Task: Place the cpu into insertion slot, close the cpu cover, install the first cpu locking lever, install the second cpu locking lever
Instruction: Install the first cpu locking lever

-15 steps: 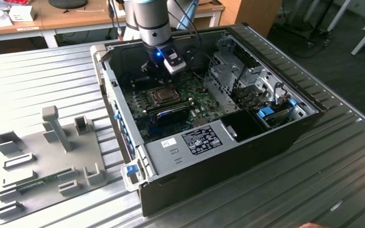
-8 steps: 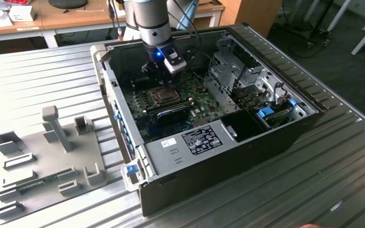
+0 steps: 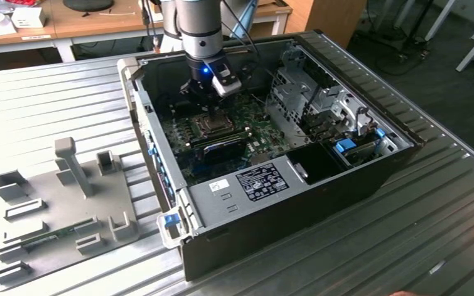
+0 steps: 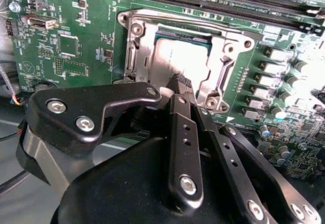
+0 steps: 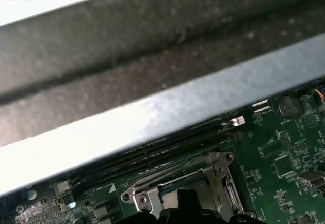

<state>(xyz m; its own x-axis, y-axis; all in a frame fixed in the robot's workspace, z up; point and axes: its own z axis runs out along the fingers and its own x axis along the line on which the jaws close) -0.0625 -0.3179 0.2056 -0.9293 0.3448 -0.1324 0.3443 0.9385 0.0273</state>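
In the second wrist view, the gripper, fingers pinched together, presses down on the cpu cover at upper centre, cpu seated beneath.

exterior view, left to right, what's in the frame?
Grey fixture plate with upright holders → open computer case → green circuit board with the tool above the insertion slot → metal drive cage → blue tab by the case's near right corner.
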